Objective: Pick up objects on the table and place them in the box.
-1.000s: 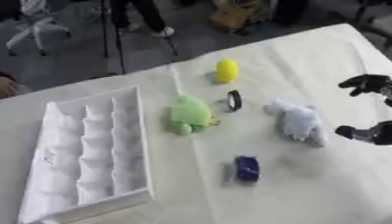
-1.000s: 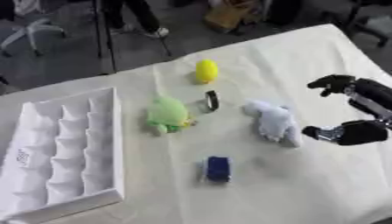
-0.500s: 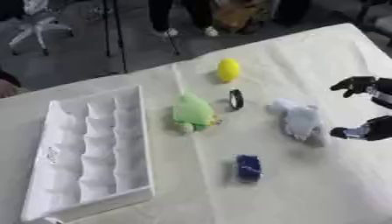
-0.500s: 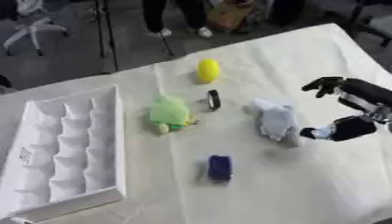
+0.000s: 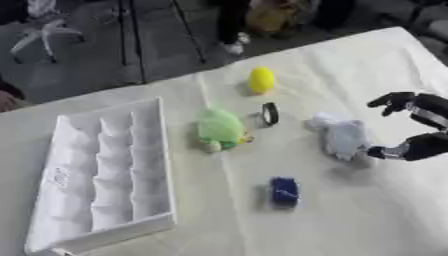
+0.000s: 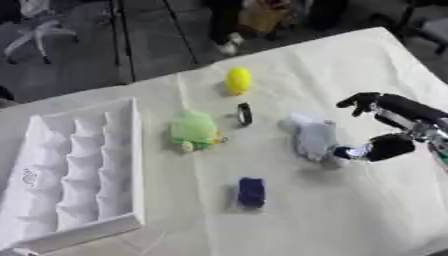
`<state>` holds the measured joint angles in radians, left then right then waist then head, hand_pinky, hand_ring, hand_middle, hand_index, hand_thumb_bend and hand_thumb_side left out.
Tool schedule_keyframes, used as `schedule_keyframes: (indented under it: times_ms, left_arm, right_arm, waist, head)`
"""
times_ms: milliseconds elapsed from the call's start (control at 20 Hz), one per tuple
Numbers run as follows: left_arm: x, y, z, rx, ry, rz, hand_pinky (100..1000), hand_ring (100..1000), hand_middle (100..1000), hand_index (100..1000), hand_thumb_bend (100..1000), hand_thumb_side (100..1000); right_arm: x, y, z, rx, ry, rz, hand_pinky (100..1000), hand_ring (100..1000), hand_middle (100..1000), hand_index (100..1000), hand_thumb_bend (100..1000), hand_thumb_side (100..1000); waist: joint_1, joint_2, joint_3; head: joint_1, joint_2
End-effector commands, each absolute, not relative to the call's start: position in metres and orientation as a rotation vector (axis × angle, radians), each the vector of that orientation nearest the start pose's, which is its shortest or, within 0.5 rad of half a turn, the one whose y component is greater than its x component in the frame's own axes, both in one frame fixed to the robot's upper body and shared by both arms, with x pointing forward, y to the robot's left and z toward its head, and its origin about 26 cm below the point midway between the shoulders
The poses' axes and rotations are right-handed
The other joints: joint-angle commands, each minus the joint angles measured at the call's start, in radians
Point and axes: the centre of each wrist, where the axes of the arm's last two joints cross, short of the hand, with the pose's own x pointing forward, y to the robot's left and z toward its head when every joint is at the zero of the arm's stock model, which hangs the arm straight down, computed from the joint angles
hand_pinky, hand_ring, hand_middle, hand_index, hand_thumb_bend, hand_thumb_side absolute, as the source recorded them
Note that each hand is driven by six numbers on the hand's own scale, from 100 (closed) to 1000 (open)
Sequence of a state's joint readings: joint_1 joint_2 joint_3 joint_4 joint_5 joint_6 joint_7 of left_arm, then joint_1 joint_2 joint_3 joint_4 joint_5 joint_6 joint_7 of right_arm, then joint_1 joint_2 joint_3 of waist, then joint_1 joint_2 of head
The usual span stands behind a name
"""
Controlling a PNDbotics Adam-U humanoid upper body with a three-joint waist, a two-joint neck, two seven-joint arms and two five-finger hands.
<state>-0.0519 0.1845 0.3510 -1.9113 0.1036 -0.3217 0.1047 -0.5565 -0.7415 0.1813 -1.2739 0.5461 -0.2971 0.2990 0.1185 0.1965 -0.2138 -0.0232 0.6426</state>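
A white compartmented box lies at the left of the table. A green plush toy sits beside it, a yellow ball lies farther back, and a black ring stands between them. A pale grey-white plush toy lies right of centre. A small dark blue object rests nearer the front. My right hand reaches in from the right, open, its fingers and thumb spread just right of the pale plush, the thumb tip close to it. My left hand does not show.
A cream cloth covers the table. Beyond the far edge are dark floor, a chair base, stand legs and people's feet. Bare cloth lies at the front right.
My right hand has drifted left, closer to the pale plush toy. The whole picture has shifted slightly, so the camera moved; the objects stay in place.
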Motion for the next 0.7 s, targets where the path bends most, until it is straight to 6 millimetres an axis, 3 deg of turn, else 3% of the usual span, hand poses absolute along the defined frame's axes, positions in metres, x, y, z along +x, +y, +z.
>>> schedule_keyframes:
  times_ms: [50, 700]
  left_arm:
    - [0.261, 0.359, 0.124, 0.44, -2.328, 0.159, 1000, 759, 760, 730, 402, 1000]
    - [0.262, 0.358, 0.124, 0.428, -2.33, 0.154, 1000, 760, 761, 731, 401, 1000]
  right_arm:
    - [0.4, -0.379, 0.175, -0.811, -1.527, 1.458, 820, 762, 849, 923, 645, 484]
    - [0.409, -0.372, 0.154, -0.764, -1.483, 1.509, 818, 761, 846, 921, 636, 486]
  waist:
    - [-0.013, -0.037, 0.005]
    - [-0.011, -0.041, 0.011]
  head:
    - [-0.008, 0.008]
    - [-0.013, 0.013]
